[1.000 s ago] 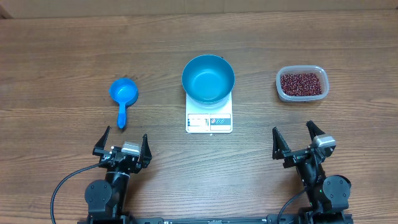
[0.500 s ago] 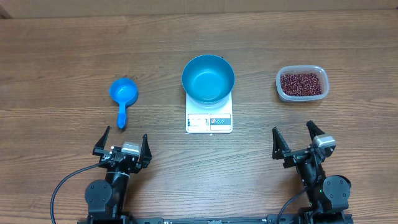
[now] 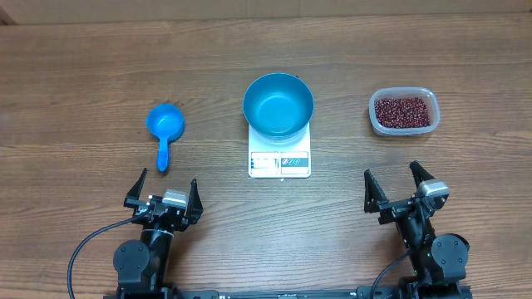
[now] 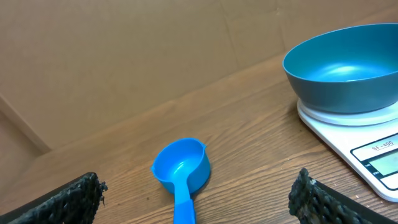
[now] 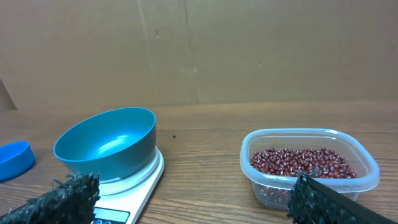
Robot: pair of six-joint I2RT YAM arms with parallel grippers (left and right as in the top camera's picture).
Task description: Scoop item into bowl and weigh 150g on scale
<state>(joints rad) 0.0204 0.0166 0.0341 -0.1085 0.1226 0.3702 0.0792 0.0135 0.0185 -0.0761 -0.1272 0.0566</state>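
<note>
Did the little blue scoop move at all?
No. The scoop lies just where it was, with the same gap to the left of the scale.

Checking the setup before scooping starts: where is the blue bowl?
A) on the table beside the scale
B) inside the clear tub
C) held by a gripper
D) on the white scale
D: the bowl sits on top of the scale, whose display edge shows in front.

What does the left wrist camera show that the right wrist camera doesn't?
Left wrist only: the whole scoop, handle included. Right wrist only: the plastic tub of beans. Both: the empty blue bowl sitting on the scale; the right wrist view catches just a sliver of the scoop at its left edge.
</note>
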